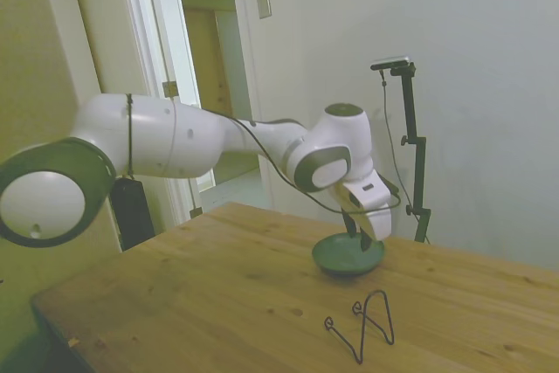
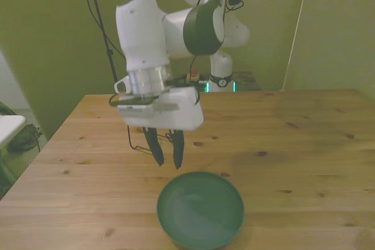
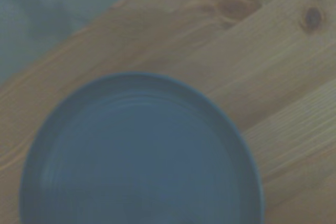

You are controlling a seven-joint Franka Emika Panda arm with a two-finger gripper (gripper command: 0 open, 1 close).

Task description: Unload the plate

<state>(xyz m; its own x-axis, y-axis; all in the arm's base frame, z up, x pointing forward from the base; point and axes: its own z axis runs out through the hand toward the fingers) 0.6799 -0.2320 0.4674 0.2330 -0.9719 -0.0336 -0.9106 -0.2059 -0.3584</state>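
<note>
Front view: the gripper (image 2: pixel 168 157) hangs above the table (image 2: pixel 304 144), just behind the plate's (image 2: pixel 200 209) far rim. Its two dark fingers (image 2: pixel 177 148) point down with a narrow gap between them and nothing in that gap; the tool is slightly parted and empty.

The plate lies flat on the table, right side up, near the edge closest to this camera. No part of the gripper touches it. The plate's hollow is bare.

Side view: the plate (image 1: pixel 348 256) rests on the wood, well apart from the wire stand (image 1: pixel 362 323), which is empty and sits nearer the table's front edge. The gripper (image 1: pixel 364 235) sits just over the plate's rim on its far side, fingertips close to it.

Wrist view: the plate (image 3: pixel 142 156) fills much of the lower left of the picture.

Judgement: a plate lying flat off the stand, with the tool empty above it, suggests the unloading is complete or nearly so. The small finger gap suits release of a thin rim. Remaining risk: a fingertip clipping the rim on the way up.
</note>
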